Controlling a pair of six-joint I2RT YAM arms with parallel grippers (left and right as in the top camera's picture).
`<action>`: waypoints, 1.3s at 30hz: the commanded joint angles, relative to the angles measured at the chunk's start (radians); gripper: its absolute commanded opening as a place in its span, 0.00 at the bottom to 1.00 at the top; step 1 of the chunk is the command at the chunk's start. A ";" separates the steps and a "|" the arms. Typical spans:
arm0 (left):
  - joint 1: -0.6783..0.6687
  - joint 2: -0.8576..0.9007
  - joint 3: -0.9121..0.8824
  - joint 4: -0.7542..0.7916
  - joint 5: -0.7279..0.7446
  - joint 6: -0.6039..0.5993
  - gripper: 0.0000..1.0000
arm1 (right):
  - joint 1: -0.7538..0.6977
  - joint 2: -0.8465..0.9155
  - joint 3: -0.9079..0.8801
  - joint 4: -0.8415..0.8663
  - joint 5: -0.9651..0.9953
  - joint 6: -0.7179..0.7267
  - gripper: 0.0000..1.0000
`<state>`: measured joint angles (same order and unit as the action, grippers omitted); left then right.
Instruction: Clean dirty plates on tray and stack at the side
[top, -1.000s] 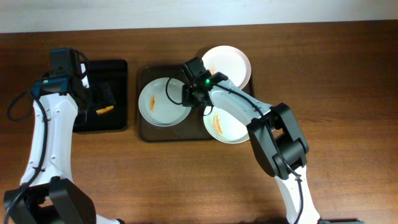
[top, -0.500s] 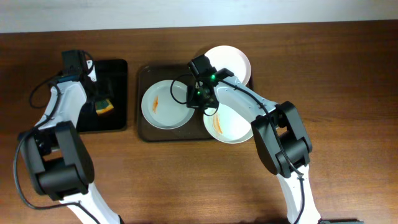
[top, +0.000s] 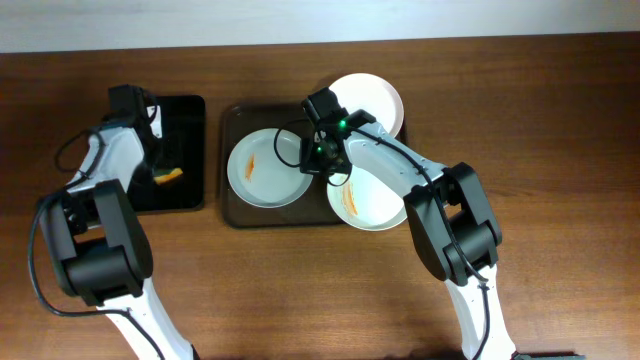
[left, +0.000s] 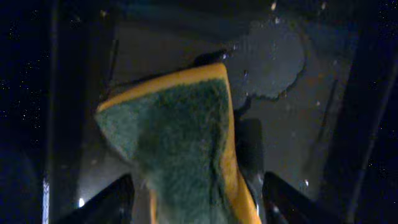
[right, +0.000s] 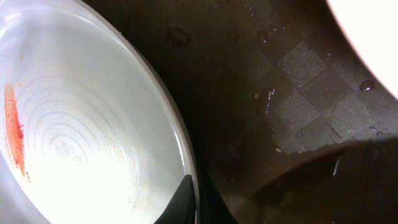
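Observation:
Three white plates lie on the dark brown tray (top: 236, 212). The left plate (top: 262, 168) has an orange smear, and so does the lower right plate (top: 365, 203). The upper right plate (top: 368, 102) looks clean and overhangs the tray's far rim. My right gripper (top: 314, 160) is shut on the left plate's right rim (right: 81, 124), with one finger inside the rim in the right wrist view (right: 198, 202). My left gripper (top: 160, 162) is over the small black tray (top: 185, 110). It is open around a green and yellow sponge (left: 174, 130), which sits between its fingers (left: 196, 208).
The black tray (left: 280, 56) holds a wet film and lies left of the brown tray. The brown tray's bare floor (right: 280, 93) is wet between the plates. Bare wooden table (top: 300, 290) spans the front and the right side.
The left wrist has shifted slightly over the black tray and the sponge now shows its orange edge and some green from above. The right arm and the plates have not moved in the last half second.

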<state>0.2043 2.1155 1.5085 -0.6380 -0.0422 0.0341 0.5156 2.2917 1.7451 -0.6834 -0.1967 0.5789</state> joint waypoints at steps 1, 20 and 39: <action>0.003 0.005 0.170 -0.130 -0.019 0.006 0.64 | -0.006 0.010 -0.011 -0.007 0.074 -0.005 0.04; 0.013 0.072 0.156 -0.205 -0.032 -0.026 0.01 | -0.019 0.010 -0.011 -0.021 0.033 -0.006 0.05; -0.021 -0.040 0.333 -0.400 0.246 0.161 0.01 | -0.072 0.010 -0.011 -0.028 -0.175 -0.100 0.05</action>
<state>0.1833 2.0979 1.8282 -1.0443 0.1810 0.1944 0.4446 2.2936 1.7428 -0.7078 -0.3504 0.4923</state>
